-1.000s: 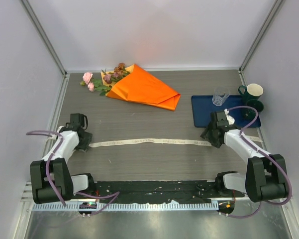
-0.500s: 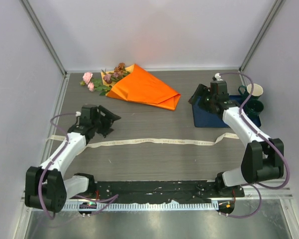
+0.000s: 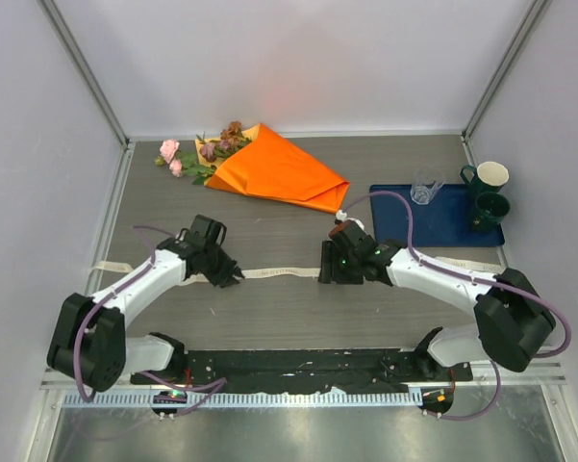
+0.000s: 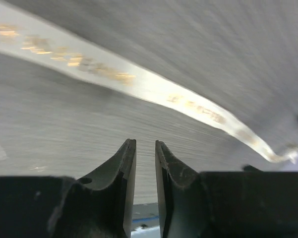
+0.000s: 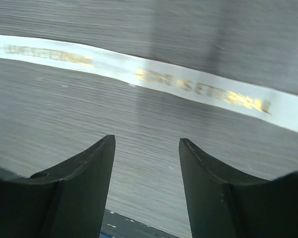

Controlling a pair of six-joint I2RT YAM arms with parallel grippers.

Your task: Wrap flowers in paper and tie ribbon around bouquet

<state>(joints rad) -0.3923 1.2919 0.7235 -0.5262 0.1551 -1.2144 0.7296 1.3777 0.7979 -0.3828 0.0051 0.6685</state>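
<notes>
On the grey table (image 3: 269,318), the bouquet (image 3: 260,168) lies well beyond both grippers. Its flowers (image 3: 197,152) stick out of the orange paper (image 3: 289,175), so the wrapping looks done and the tying is still to do.

The cream ribbon (image 3: 279,272) lies flat, its long axis running from one gripper across to the other and on past the outer side of each. Neither arm is clearly nearer: both are low over its middle stretch.

The left gripper (image 3: 226,272) has the ribbon (image 4: 153,91) just ahead of its fingertips, slanting across. Its jaws (image 4: 145,142) show only a slim gap, with nothing pinched.

The right gripper (image 3: 327,265) also sees the ribbon (image 5: 188,84) just ahead. Its jaws (image 5: 146,139) are spread wide and empty.

For both, the ribbon runs roughly along the line the jaws close on, so a pick-up probably means reaching forward and taking it across its width.
</notes>
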